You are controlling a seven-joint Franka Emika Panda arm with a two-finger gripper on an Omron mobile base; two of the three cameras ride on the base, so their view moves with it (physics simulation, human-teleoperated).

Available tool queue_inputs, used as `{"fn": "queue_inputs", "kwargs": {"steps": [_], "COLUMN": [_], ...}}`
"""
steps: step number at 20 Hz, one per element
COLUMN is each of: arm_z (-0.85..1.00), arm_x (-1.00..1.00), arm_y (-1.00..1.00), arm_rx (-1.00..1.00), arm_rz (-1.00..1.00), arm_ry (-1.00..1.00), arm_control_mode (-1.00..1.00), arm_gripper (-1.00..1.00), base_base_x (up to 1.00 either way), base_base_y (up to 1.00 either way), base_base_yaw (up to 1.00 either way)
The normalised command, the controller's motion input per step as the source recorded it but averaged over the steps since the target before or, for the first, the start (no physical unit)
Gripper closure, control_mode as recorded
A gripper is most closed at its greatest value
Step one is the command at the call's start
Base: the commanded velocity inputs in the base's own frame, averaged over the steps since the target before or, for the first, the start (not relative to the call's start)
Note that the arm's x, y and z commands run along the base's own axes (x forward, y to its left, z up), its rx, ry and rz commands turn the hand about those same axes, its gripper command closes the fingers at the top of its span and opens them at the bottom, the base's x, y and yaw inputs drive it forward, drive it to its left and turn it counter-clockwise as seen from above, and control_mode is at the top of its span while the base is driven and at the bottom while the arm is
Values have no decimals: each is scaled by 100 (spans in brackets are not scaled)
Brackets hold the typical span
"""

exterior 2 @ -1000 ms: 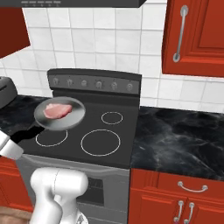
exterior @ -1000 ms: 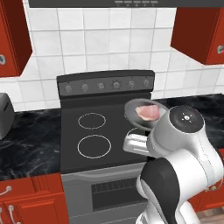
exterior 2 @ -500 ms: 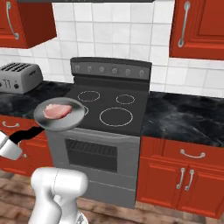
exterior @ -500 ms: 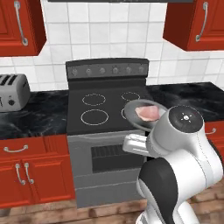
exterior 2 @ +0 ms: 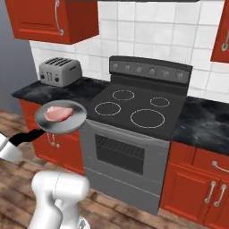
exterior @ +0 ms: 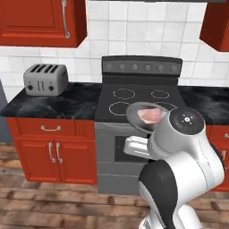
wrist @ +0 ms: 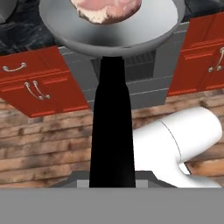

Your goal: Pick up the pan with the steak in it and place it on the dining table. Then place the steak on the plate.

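The grey pan (exterior 2: 61,118) hangs in the air in front of the stove, level, with the pink steak (exterior 2: 58,113) lying in it. My gripper (exterior 2: 8,148) is shut on the end of the pan's black handle (exterior 2: 27,136). In the left base view the pan (exterior: 134,117) and steak (exterior: 151,114) sit just beyond my white wrist. The hand view looks along the handle (wrist: 111,131) to the pan (wrist: 109,37) and the steak (wrist: 106,8). The dining table and the plate are out of view.
The black stove (exterior: 138,96) with its oven door stands ahead between red lower cabinets (exterior: 51,150). A silver toaster (exterior: 44,78) sits on the dark marble counter (exterior: 67,105) to the left. Wooden floor (exterior 2: 18,197) lies between me and the cabinets.
The base has backed away from the stove, so both base views now take in the toaster, lower cabinets and floor. The pan with the steak stays in the grip.
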Motion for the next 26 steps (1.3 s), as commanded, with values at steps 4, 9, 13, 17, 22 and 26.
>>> {"fn": "queue_inputs", "kwargs": {"steps": [4, 9, 13, 17, 22, 26], "arm_z": [0, 0, 0, 0, 0, 0], "arm_x": [0, 0, 0, 0, 0, 0], "arm_y": [0, 0, 0, 0, 0, 0], "arm_rx": [0, 0, 0, 0, 0, 0], "arm_rz": [0, 0, 0, 0, 0, 0], "arm_ry": [0, 0, 0, 0, 0, 0], "arm_control_mode": [100, 100, 100, 100, 100, 100], "arm_gripper": [100, 100, 100, 100, 100, 100], "base_base_x": [-28, -20, -21, -18, -16, -9], "base_base_y": [-3, -3, -3, -2, -1, 0], "base_base_yaw": [43, 47, 46, 47, 47, 48]}}
